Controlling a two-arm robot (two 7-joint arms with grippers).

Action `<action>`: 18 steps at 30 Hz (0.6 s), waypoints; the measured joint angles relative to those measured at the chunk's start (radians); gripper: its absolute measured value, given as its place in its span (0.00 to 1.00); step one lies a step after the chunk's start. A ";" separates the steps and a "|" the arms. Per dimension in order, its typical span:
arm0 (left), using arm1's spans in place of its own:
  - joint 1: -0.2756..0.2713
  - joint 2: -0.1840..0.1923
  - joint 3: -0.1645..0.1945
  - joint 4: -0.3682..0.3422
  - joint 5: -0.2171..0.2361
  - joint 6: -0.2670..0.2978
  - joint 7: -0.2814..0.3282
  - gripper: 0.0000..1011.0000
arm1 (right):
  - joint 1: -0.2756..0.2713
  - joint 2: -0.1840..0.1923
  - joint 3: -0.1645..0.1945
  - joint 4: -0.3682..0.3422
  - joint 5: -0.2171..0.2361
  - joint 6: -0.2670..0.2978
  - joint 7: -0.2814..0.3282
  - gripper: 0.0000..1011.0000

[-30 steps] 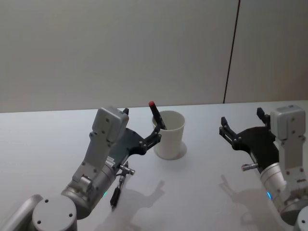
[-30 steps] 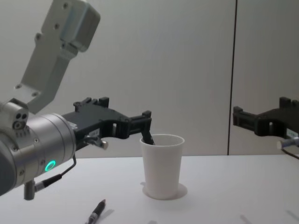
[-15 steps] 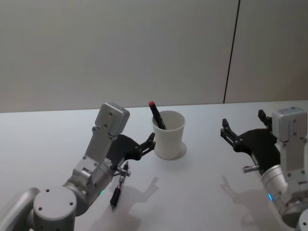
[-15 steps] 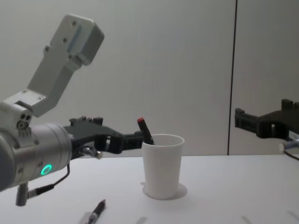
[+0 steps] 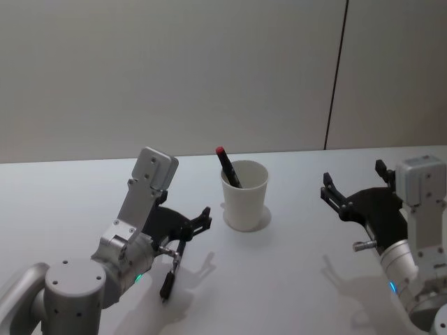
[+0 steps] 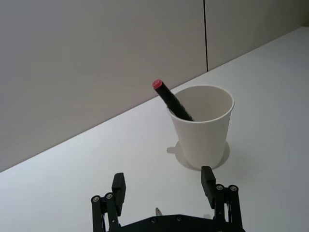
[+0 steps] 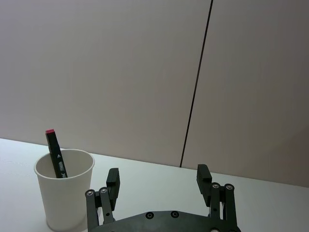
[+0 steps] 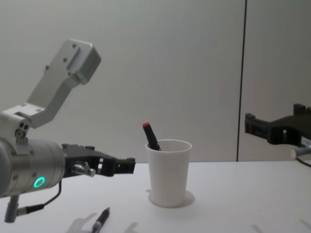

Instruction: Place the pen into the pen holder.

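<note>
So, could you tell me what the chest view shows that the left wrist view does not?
Chest view, not the wrist view: the body of a second black pen lying on the white table, and the right gripper hovering off to the right. Left wrist view, more than the chest view: the inside of the white paper cup, where the red-capped black pen leans against the rim. Both: that cup, that pen, and the left gripper short of the cup, jaws open.
</note>
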 joint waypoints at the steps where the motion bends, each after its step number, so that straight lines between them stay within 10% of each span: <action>1: -0.003 -0.001 -0.002 0.006 -0.004 0.015 -0.002 0.99 | 0.000 0.000 0.000 0.000 0.000 0.000 0.000 0.99; 18: -0.040 -0.014 -0.024 0.065 -0.025 0.168 -0.025 0.99 | -0.001 0.000 0.000 -0.001 0.000 0.000 -0.001 0.99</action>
